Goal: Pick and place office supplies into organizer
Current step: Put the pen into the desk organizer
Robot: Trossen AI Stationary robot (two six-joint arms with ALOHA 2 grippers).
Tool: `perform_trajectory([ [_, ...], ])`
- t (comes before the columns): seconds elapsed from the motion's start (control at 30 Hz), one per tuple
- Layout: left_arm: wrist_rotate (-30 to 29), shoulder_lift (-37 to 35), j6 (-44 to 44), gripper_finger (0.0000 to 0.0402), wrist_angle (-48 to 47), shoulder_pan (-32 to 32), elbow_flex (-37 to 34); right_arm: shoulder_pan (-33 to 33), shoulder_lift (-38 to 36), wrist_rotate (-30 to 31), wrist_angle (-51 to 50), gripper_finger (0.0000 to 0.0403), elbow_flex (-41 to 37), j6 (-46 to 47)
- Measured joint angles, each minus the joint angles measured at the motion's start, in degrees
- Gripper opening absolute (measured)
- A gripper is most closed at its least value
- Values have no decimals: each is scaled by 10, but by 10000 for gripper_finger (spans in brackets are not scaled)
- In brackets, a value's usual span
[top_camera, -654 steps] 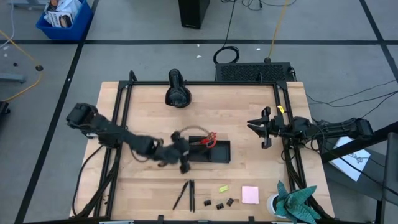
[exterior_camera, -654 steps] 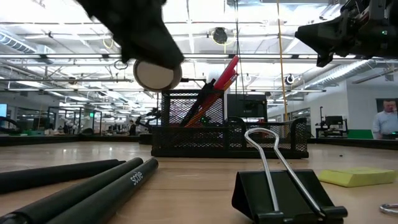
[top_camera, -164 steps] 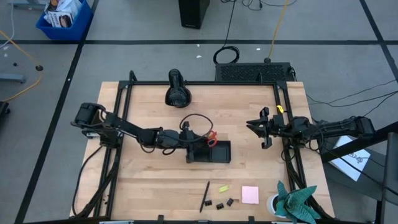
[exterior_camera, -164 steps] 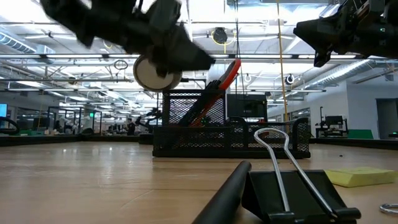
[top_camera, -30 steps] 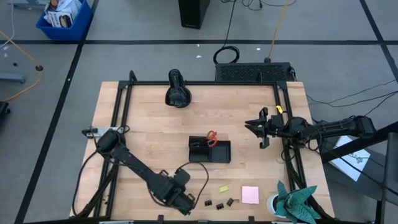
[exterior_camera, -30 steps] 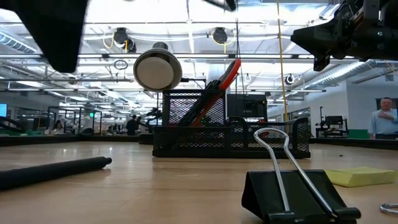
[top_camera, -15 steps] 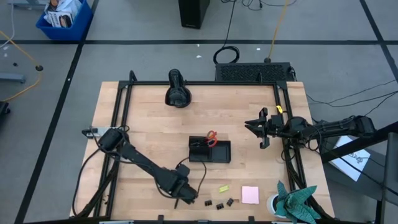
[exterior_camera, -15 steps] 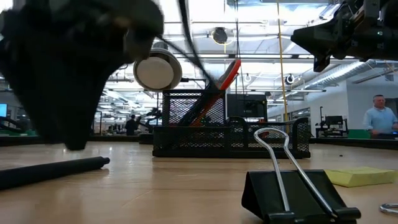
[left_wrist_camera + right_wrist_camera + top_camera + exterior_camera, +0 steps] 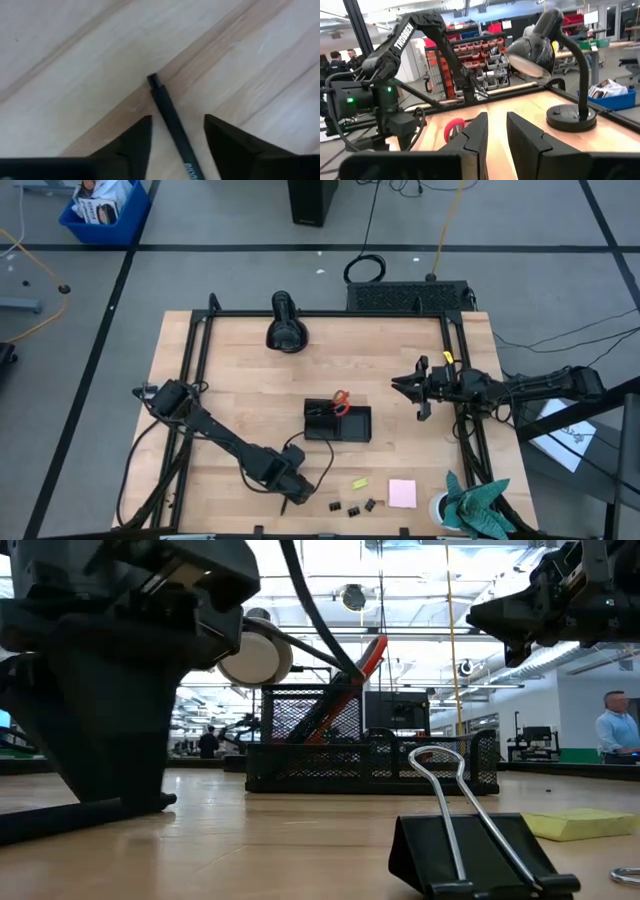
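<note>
The organizer [image 9: 337, 423] sits around the middle of the table [image 9: 240, 370], a black mesh tray. In the low view its taller mesh cup at the left end holds the red-handled scissors [image 9: 368, 653] standing handles-up and leaning, with a couple of slim sticks poking up beside them. The lower compartments to the right I can't see into.

The left gripper [image 9: 174, 131] is down at the near edge of the table with its fingers spread apart, straddling a black pen [image 9: 171, 122] that lies flat on the wood. Fingers aren't touching it, so nothing is grabbed.

Still loose on the table near the front edge: three tiny binder clips [image 9: 351, 507], a small yellow-green piece [image 9: 359, 482] and the pink sticky-note pad [image 9: 402, 493].

The right gripper [image 9: 412, 392] hangs in the air over the right side of the table, well apart from the tray, fingers slightly parted and holding nothing.
</note>
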Motion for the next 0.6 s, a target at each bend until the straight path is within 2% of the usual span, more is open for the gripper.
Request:
perform_trajectory([
  [0.23, -1, 0, 48, 56, -35, -4, 3, 0, 0, 0, -18, 64, 0, -3],
  [0.33, -8, 0, 57, 16, -52, -9, 5, 0, 0, 0, -13, 64, 0, -3],
  [0.4, -34, 0, 90, 15, -50, -15, 5, 0, 0, 0, -13, 64, 0, -3],
  [0.5, -96, -4, 157, 35, -24, -24, 1, 0, 0, 0, -15, 64, 0, -3],
  [0.6, -161, -21, 188, 42, -11, -27, -2, 0, 0, 0, -16, 64, 0, -3],
])
